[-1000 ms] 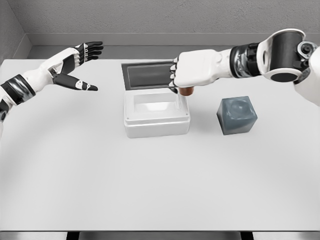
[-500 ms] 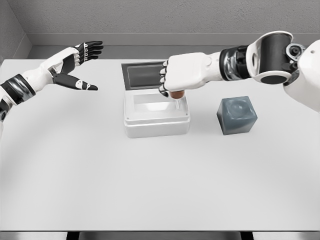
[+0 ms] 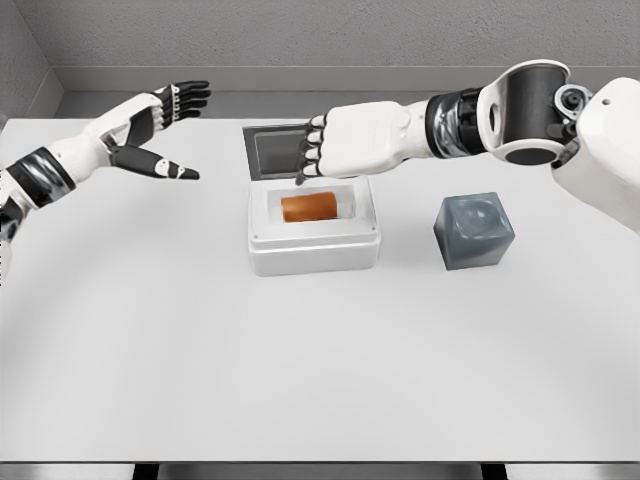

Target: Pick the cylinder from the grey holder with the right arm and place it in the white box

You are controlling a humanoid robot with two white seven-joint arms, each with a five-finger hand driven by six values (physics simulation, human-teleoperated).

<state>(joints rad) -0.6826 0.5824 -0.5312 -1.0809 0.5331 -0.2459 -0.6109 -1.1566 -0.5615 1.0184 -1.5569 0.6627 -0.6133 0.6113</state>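
The right hand (image 3: 335, 150) hovers over the white box (image 3: 314, 226), fingers released; the orange cylinder (image 3: 310, 207) lies inside it.

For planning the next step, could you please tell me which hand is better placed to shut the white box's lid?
Right, probably: the right hand hovers open over the dark hinged lid behind the white box; the left hand is just left of the lid.
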